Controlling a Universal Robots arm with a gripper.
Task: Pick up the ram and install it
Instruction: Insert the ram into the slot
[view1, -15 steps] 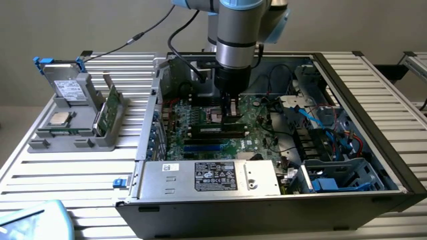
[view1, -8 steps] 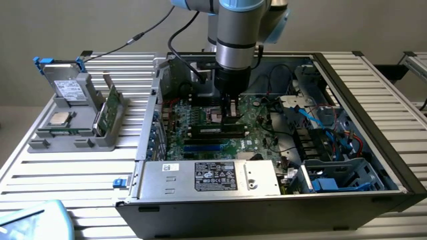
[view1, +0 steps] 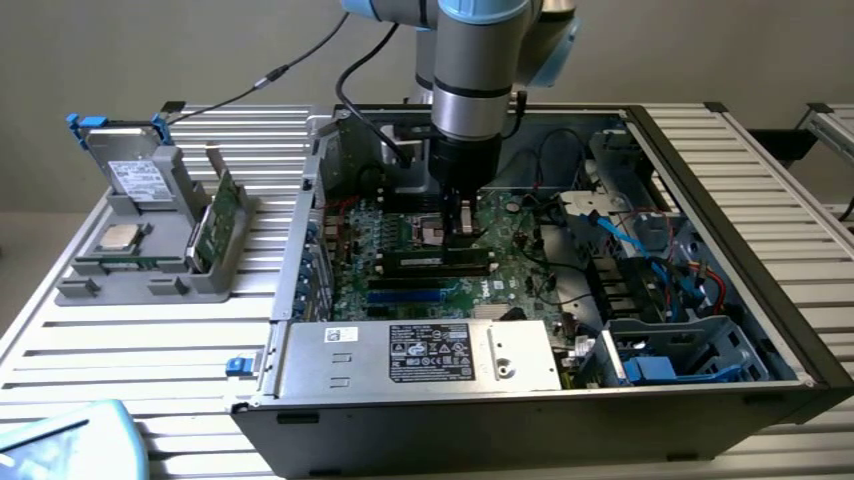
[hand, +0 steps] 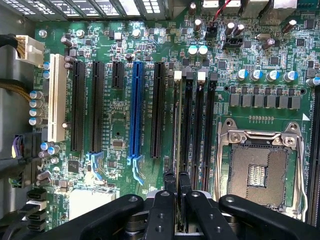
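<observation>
Install step: gripper (hand: 176, 176) pinching the ram (hand: 176, 132) edge-on over the memory slot farthest from the empty processor socket (hand: 257, 170), mid-motherboard; seating likely needs square alignment and a straight push.

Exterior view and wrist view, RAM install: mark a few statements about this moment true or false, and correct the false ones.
1. The gripper hangs outside the computer case. False: it is inside the open case, over the motherboard's memory slots.
2. The processor socket is empty. True.
3. The gripper is wide open. False: it is shut on the ram, seen edge-on in line with a slot.
4. One long expansion slot is blue. True.
5. A square silver processor chip lies on the gray holder beside the case. True.
</observation>
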